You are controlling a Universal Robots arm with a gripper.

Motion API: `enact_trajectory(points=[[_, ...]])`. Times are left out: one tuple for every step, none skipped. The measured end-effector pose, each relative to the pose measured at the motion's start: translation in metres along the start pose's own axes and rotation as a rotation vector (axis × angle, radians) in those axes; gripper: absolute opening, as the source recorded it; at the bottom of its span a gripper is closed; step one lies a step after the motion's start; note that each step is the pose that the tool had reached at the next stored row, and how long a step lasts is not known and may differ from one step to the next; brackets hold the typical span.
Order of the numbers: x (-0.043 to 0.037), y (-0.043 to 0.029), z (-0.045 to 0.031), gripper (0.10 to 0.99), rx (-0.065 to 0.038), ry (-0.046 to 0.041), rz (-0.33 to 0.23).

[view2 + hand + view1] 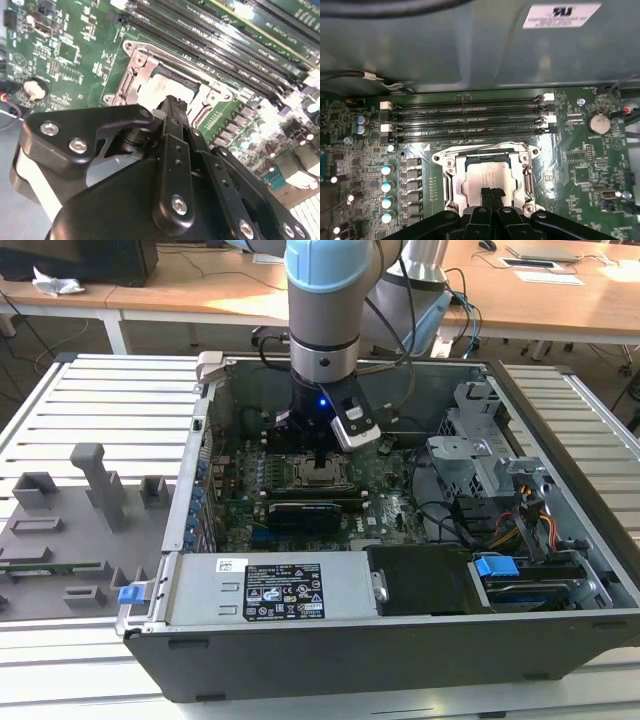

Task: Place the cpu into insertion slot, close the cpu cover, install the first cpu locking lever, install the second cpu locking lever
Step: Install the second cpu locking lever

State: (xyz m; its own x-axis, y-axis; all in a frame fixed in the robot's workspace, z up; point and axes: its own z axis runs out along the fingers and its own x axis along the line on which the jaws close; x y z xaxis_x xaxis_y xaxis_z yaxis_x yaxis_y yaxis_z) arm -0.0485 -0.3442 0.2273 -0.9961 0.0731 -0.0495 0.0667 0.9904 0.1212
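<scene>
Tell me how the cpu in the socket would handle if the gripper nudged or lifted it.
The cpu looks like a thin flat plate with a metal top, so probably stiff and unlikely to roll or tip. Its smooth shiny top may be slippery. Seated within the insertion slot, it would likely resist sideways nudges from the gripper.

Even room light; glare on the cpu (159,91), wrist views soft.

CPU (487,181): small flat square chip w/ pale silvery-grey metal top, lying level inside the insertion slot (451,186), seen in both wrist views (second wrist view: CPU (156,91)). Slot: square socket w/ silver metal rim on green board, approx. mid-board in exterior view (322,472). CPU cover (485,151): thin silver frame w/ cut-out centre, lying flat around the chip; chip top visible through cut-out.
</scene>
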Motion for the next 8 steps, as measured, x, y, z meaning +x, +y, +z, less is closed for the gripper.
enact_trajectory(points=[[-0.0001, 0.0003, -0.002, 0.106, 0.001, 0.0, 0.0], [-0.0001, 0.0003, -0.0022, 0.106, 0.001, -0.0002, 0.0], [-0.0001, 0.0003, -0.0021, 0.106, 0.001, -0.0003, 0.0], [-0.0001, 0.0003, -0.0022, 0.106, 0.002, -0.0002, 0.0], [-0.0001, 0.0003, -0.0022, 0.106, 0.002, -0.0002, 0.0], [-0.0001, 0.0003, -0.0022, 0.106, 0.002, -0.0002, 0.0], [-0.0001, 0.0003, -0.0022, 0.106, 0.002, -0.0002, 0.0], [-0.0001, 0.0003, -0.0022, 0.106, 0.002, -0.0002, 0.0]])
